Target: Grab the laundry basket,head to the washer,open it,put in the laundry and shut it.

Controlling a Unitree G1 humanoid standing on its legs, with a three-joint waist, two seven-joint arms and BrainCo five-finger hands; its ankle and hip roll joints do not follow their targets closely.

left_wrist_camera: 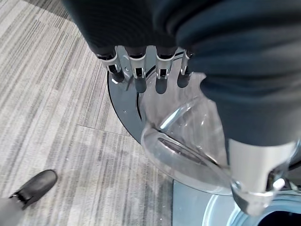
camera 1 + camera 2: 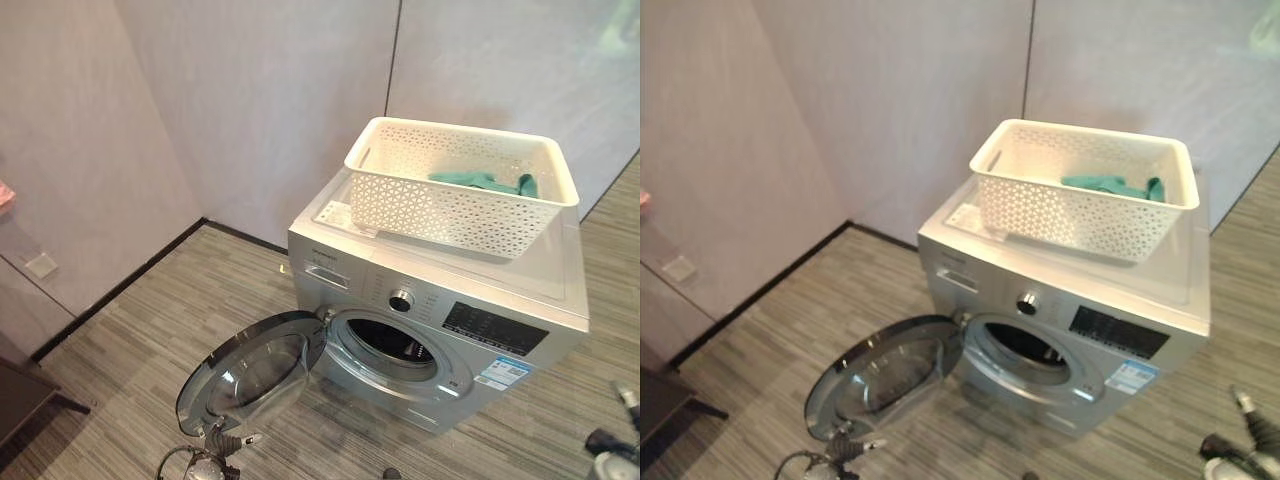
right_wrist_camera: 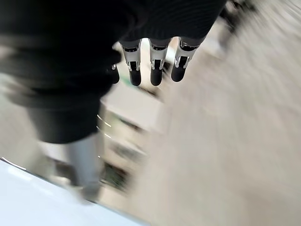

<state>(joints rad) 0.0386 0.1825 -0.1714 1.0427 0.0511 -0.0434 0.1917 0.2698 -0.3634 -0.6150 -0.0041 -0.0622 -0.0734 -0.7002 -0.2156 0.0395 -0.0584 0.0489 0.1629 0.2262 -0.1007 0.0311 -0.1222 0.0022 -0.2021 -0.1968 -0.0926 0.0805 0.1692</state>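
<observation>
your left robot hand (image 1: pixel 146 77), fingers relaxed and empty, hangs by the open door (image 2: pixel 250 372); laundry (image 2: pixel 485 181) lies in the basket (image 2: pixel 440 215) up right, nearer the right robot hand (image 3: pixel 150 66), likewise slack.

The basket's (image 2: pixel 462 186) near wall hides most of the green laundry (image 2: pixel 484 181); just a strip shows above the rim. The washer's drum (image 2: pixel 392 343) is dark inside, so its contents can't be made out. The left hand (image 2: pixel 207 462) is cut off by the lower edge beneath the open door (image 2: pixel 251 372). Past the right hand's fingers (image 3: pixel 155 70) everything is smeared beyond recognition. A person's shoe (image 1: pixel 35 187) is clipped at the edge.
</observation>
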